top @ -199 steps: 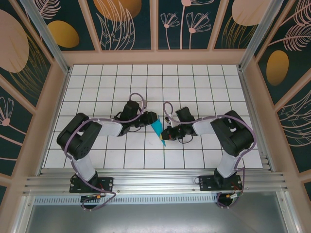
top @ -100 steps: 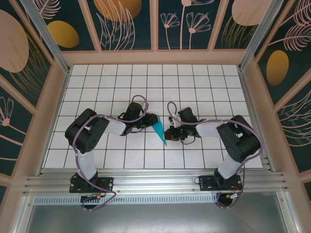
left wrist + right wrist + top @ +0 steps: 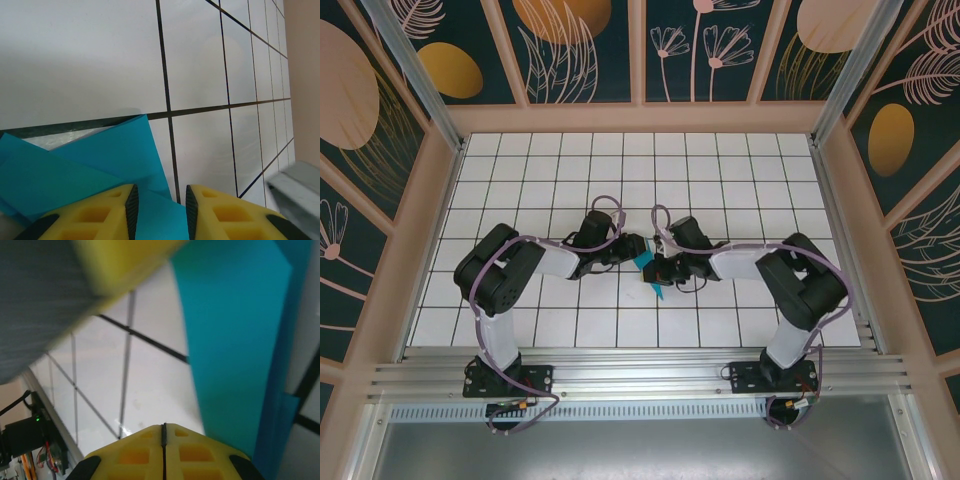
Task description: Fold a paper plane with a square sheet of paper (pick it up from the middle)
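Top external: both arms meet mid-counter over the folded teal-blue paper sheet (image 3: 649, 269). Left gripper (image 3: 160, 202) pinches its edge in narrowly parted jaws, likely anchoring it. Right gripper (image 3: 163, 432), jaws pressed together, sits alongside, probably to press a crease.

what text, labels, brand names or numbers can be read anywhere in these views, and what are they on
None: no readable text in any view.
The folded teal paper is plain, with no print.
The white tiled table has only grid lines.
The wall panels carry leaf and flower patterns, no words.
The yellow fingers of the left gripper and the right gripper bear no markings.
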`<state>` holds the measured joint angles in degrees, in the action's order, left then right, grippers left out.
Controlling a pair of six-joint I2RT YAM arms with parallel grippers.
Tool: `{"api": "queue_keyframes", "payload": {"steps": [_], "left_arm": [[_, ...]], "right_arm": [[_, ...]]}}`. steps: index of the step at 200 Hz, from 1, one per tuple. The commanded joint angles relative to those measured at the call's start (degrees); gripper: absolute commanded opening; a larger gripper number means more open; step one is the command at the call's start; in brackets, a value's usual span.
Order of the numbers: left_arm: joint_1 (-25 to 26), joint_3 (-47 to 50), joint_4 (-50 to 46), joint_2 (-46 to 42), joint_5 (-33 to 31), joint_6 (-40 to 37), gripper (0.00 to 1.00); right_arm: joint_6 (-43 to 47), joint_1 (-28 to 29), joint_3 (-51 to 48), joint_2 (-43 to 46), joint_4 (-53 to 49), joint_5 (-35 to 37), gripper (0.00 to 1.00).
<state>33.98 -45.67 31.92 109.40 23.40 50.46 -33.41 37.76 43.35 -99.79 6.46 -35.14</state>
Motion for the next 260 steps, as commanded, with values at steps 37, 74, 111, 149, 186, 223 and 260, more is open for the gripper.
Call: {"api": "queue_keyframes", "payload": {"steps": [37, 74, 111, 149, 186, 223, 260], "left_arm": [[-0.1, -3.4, -6.4, 0.0, -0.7, -4.0, 0.39], [-0.9, -7.2, -11.2, -6.4, -1.5, -6.7, 0.49], [-0.6, -4.5, -7.3, -9.3, 2.5, -1.2, 0.47], [0.6, 0.5, -1.4, -8.6, 2.5, 3.4, 0.37], [1.5, 0.7, 2.6, -3.5, 2.6, 4.6, 0.36], [1.5, 1.5, 4.7, -0.1, -0.5, 4.2, 0.35], [1.1, 1.3, 3.1, 0.8, -4.6, 2.4, 0.34]], "right_arm": [[0.0, -1.3, -6.3, -2.8, 0.1, -0.3, 0.00], [1.9, -2.5, -9.1, -2.1, 0.1, -2.3, 0.00], [1.6, -2.9, -8.4, -2.2, 1.4, -2.5, 0.00], [0.2, -3.0, -8.6, -2.5, 3.6, -2.5, 0.00], [0.2, -3.0, -9.0, -3.4, 4.2, -2.8, 0.00], [0.2, -3.0, -9.9, -2.8, 4.4, -2.9, 0.00], [0.1, -3.0, -11.3, -2.4, 4.2, -2.7, 0.00]]}}
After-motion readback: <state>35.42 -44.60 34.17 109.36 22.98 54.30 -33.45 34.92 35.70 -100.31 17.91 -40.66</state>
